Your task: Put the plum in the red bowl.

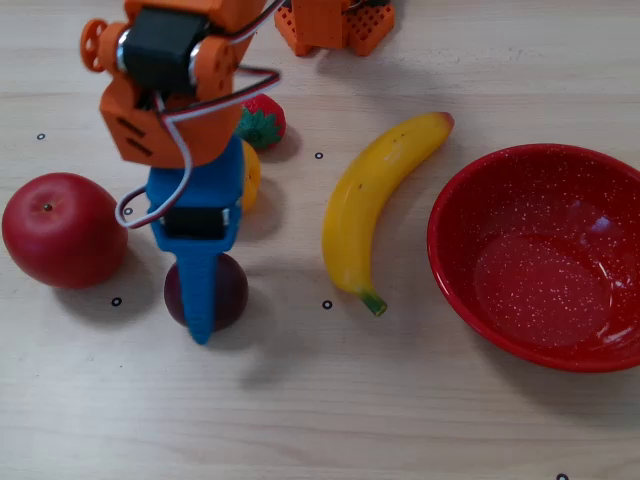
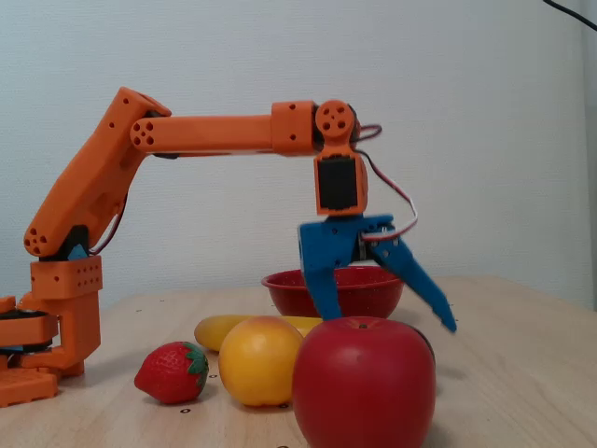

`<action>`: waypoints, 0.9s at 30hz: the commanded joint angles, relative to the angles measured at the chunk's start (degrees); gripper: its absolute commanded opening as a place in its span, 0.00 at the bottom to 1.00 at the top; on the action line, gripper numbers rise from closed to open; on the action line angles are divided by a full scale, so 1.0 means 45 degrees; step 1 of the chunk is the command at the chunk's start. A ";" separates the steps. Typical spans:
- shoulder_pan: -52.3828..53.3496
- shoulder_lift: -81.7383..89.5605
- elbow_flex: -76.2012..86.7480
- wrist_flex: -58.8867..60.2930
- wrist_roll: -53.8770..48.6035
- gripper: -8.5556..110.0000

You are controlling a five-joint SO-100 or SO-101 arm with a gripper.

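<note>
The plum [image 1: 233,288] is a small dark maroon fruit on the table, left of centre in a fixed view. My gripper [image 1: 200,295] hangs right over it, and a blue finger [image 1: 198,300] crosses its top. In the side-on fixed view the gripper [image 2: 387,317] is open with its jaws spread wide. There the red apple hides the plum, so I cannot tell if the fingers touch it. The red bowl [image 1: 540,270] sits empty at the right, and also shows behind the gripper [image 2: 280,285].
A big red apple [image 1: 62,230] lies left of the plum and fills the foreground in the side-on view [image 2: 364,383]. An orange-yellow fruit [image 1: 251,175] and a strawberry [image 1: 262,122] lie beyond the gripper. A banana [image 1: 375,200] lies between plum and bowl.
</note>
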 commanded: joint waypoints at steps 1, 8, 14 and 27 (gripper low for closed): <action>-0.0410 0.0586 -0.1055 -0.0488 0.0449 0.48; -0.0508 0.0156 -0.1113 -0.0859 0.0527 0.48; -0.0352 0.0020 -0.1152 -0.0840 0.0547 0.48; -0.0273 -0.0195 -0.1152 -0.1035 0.0645 0.45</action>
